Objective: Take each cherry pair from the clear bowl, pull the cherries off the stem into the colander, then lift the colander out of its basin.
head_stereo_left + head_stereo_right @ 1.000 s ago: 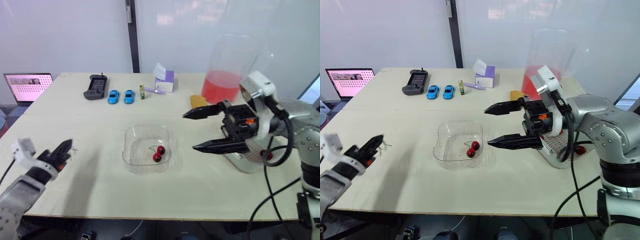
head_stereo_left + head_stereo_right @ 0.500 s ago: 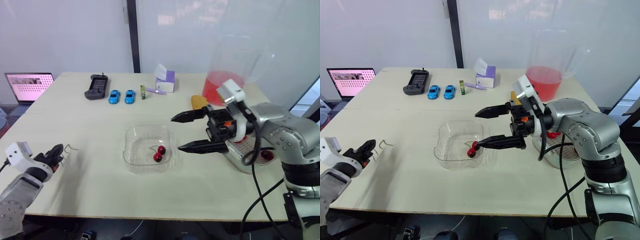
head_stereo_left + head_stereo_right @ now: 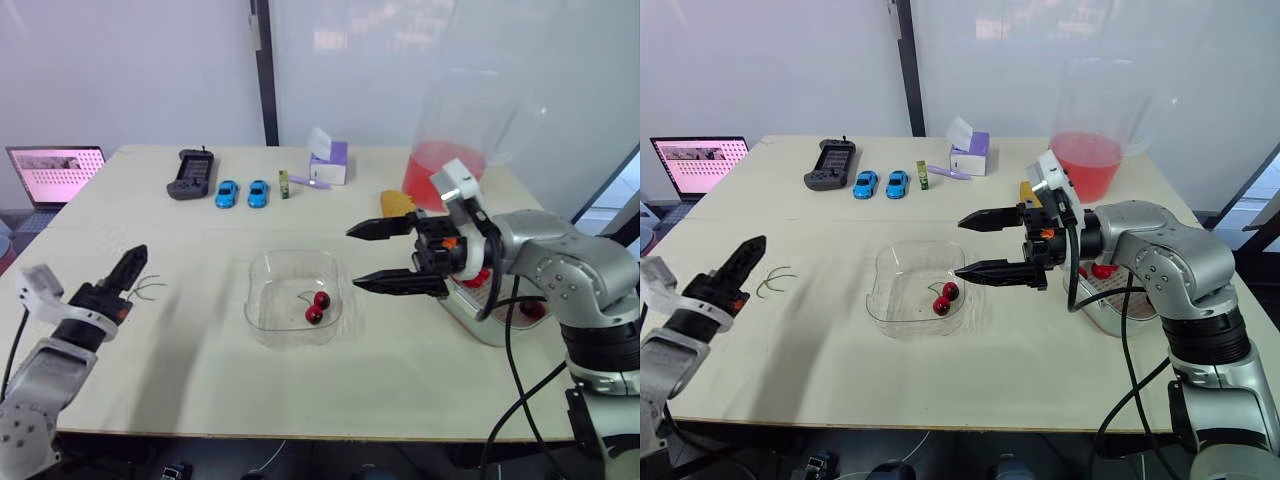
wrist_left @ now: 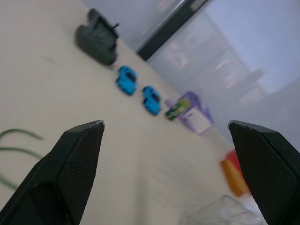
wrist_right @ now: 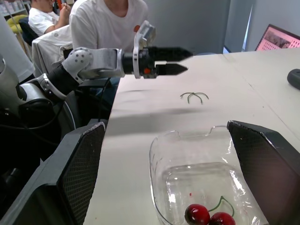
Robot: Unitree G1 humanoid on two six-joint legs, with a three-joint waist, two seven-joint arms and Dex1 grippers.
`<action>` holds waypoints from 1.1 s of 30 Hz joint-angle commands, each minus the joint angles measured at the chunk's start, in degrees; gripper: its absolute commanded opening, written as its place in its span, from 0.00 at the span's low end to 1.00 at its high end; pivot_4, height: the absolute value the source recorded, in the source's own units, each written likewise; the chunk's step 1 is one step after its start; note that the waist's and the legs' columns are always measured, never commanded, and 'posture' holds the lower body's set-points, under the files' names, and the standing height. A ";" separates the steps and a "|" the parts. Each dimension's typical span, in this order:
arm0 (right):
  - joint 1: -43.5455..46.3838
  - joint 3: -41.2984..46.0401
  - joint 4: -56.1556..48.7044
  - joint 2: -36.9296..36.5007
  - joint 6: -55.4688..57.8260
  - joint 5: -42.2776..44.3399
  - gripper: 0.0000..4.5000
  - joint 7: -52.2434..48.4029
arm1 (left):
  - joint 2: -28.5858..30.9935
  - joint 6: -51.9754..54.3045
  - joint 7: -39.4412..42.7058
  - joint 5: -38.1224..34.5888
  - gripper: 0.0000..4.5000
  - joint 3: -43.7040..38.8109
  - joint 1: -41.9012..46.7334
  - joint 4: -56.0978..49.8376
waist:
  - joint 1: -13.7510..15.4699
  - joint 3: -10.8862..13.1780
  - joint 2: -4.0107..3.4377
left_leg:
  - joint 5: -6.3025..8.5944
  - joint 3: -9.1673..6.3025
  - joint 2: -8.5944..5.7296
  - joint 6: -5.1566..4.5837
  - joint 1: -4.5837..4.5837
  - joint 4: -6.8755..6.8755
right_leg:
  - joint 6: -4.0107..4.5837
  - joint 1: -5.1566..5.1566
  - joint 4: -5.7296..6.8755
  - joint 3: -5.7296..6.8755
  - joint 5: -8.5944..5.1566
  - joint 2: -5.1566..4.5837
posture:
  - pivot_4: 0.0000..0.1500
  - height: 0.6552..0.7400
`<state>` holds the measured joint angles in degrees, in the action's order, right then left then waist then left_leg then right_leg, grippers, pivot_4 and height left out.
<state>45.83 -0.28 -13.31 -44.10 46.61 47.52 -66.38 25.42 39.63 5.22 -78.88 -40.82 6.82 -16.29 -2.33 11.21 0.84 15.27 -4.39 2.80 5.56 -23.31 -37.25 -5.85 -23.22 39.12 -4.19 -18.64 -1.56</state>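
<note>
Your right gripper (image 3: 353, 260) hovers just beside the bowl (image 3: 256, 300), on the side away from your left arm. Its jaws are released and spread wide, and the fingertips point across the bowl's near rim. One cherry pair (image 3: 317, 307) lies in the bowl, both cherries on their stem, with nothing touching it. The colander (image 3: 497, 318) sits in its basin behind your right forearm, partly hidden by the arm and its cable, and something red shows inside it.

Your left gripper (image 5: 187, 61) hangs low over the tabletop (image 3: 200, 380), well apart from the bowl. Its jaws are parted and hold nothing. Two bare green stems (image 3: 775, 280) lie on the tabletop just beside its tip. Along the far edge stand two blue toy cars (image 3: 243, 193) and a pitcher (image 3: 447, 170) of red liquid.
</note>
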 commanded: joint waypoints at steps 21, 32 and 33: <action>17.86 -12.24 3.93 8.26 43.59 2.48 1.00 23.90 | 26.38 -0.50 53.46 17.15 0.99 19.75 1.62 -5.13 | -0.26 0.05 -0.16 | 0.00 0.11 0.05 0.00 0.03 0.17 | 0.15 -0.18 0.09 -0.10 -0.09 0.12 | 1.00 1.00; 30.43 -34.94 18.50 13.82 30.66 -13.13 1.00 16.44 | 25.54 -3.32 56.33 20.85 0.99 10.21 -10.62 -7.15 | -1.34 0.05 -0.16 | 0.01 0.10 0.06 -0.01 -0.06 0.19 | 0.15 -0.30 0.09 -0.08 -0.09 0.07 | 1.00 1.00; 31.61 -37.32 20.70 14.57 28.93 -15.39 1.00 15.87 | 24.92 -3.75 55.87 20.85 0.99 9.88 -11.21 -7.98 | -1.09 0.05 -0.15 | 0.01 0.10 0.06 -0.01 -0.05 0.18 | 0.15 -0.30 0.10 -0.08 -0.08 0.07 | 1.00 1.00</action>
<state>73.91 -34.04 2.86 -31.38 79.60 37.15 -49.33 50.96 37.65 61.04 -57.81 -27.94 -3.21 -21.43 -3.42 11.26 0.70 15.27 -4.38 2.86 5.55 -23.38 -37.08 -5.70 -23.48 39.23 -4.16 -18.72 -1.50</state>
